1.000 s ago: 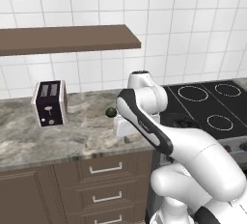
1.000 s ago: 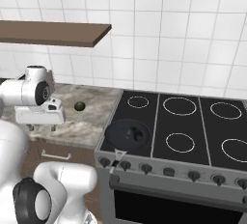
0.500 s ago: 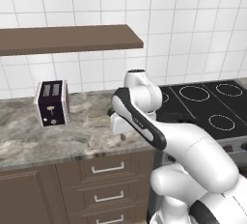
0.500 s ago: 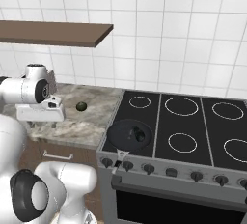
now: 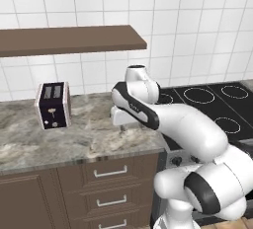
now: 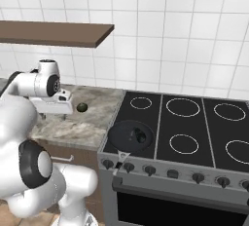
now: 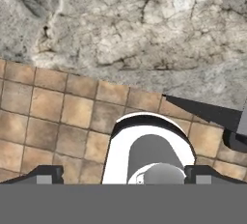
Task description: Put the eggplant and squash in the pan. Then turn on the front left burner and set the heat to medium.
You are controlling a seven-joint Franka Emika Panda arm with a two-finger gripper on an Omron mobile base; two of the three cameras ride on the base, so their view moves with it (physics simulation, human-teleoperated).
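Bench [image 6: 82, 122]: marbled stone, left of the stove.
Pan [image 6: 130, 136]: on the front left burner, one dark vegetable inside.
Squash [image 6: 82, 106]: on the bench, just beside the hand.
Fingers [image 7: 47, 175]: spread wide, holding nothing.

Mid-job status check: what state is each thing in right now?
gripper: open, empty.
squash: on the counter, outside the pan.
eggplant: lying in the pan.
pan: on the stove's front left corner.
uncovered burners: no glow.
toaster: upright on the counter.
drawers: shut.
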